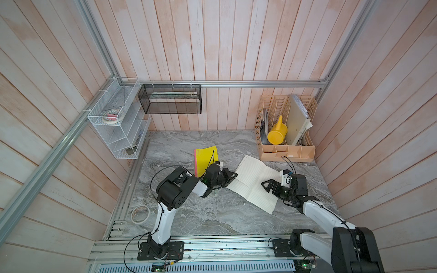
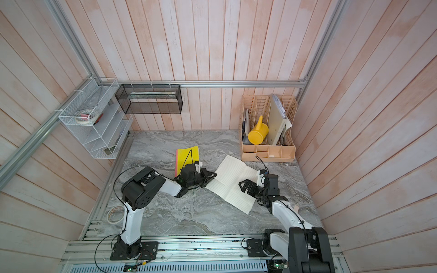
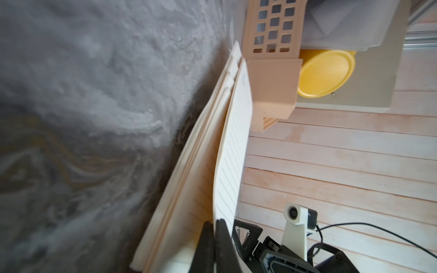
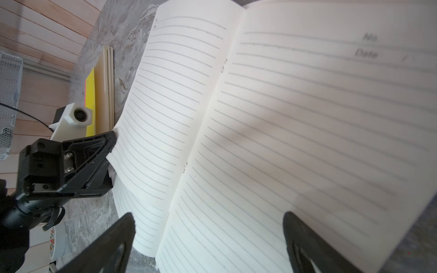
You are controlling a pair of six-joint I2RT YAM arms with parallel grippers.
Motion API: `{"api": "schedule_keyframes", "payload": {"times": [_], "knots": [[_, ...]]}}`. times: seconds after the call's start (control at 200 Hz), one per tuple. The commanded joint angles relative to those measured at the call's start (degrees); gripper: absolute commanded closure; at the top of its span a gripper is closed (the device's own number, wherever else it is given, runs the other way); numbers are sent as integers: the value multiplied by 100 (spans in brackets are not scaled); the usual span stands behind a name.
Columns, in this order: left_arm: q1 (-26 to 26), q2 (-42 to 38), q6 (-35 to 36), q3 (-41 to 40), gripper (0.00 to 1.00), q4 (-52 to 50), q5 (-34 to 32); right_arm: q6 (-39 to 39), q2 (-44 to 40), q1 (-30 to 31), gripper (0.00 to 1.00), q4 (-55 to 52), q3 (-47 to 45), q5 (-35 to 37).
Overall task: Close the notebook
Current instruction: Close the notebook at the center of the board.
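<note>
Left tool (image 1: 233, 176) is pinched together on the frame-left page edge of the open notebook (image 1: 251, 169), and that page curls up off those beneath. Right tool (image 1: 266, 186) sits with jaws spread apart over the opposite page. In both top views the notebook lies right of centre on the grey desk (image 1: 208, 212).

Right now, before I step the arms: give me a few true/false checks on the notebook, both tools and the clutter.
1. The notebook lies open on the table. True.
2. The left tool is shut on the edge of a notebook page. True.
3. The right tool is shut. False: its jaws stand open over the right-hand page.
4. The yellow jug stands on the table beside the notebook. False: it sits in the beige file rack.
5. A tape roll lies on the table. True.
</note>
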Motion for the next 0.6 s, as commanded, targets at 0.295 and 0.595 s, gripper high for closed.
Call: {"api": "schedule_keyframes", "payload": {"times": [0.295,0.595], "knots": [[39,-2219,768,-1563,100,-316,-225,267,-797,325,2,-621,392,46],[65,-3849,1721,-2570,100,-2018,-1225,966,-568,1496,2,174,119,232]]}}
